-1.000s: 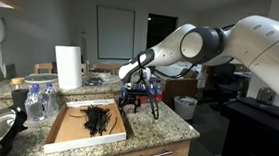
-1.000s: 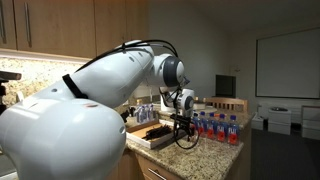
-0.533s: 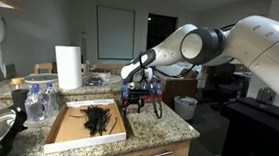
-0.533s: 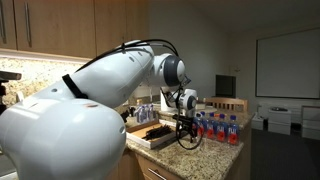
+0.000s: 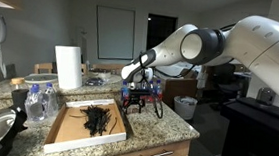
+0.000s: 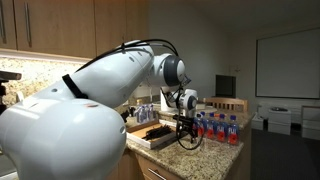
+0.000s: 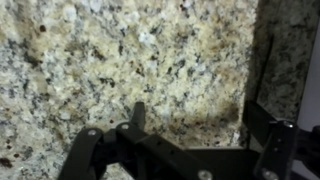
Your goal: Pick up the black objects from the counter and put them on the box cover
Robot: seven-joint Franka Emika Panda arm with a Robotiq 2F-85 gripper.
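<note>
Hovering low over the counter (image 5: 163, 131) is the gripper (image 5: 142, 109), just beside the box cover's (image 5: 69, 132) far right corner. The jaws are standing wide apart, holding nothing. In the wrist view both fingers (image 7: 86, 150) are showing at the bottom edge, with bare speckled granite (image 7: 150, 50) lying between and beyond them. The short dark stub rising on the left is the left finger's own tip.

The black objects (image 5: 98, 117) are lying as a spidery clump inside the cover, toward the end nearest the gripper – in both exterior views (image 6: 156, 131). The cover (image 6: 147, 141) is resting flat on the counter.

Bottles (image 6: 216, 127) are standing in a row behind the gripper (image 6: 184, 136). A paper towel roll (image 5: 68, 67) is standing upright beyond the cover's far end.
</note>
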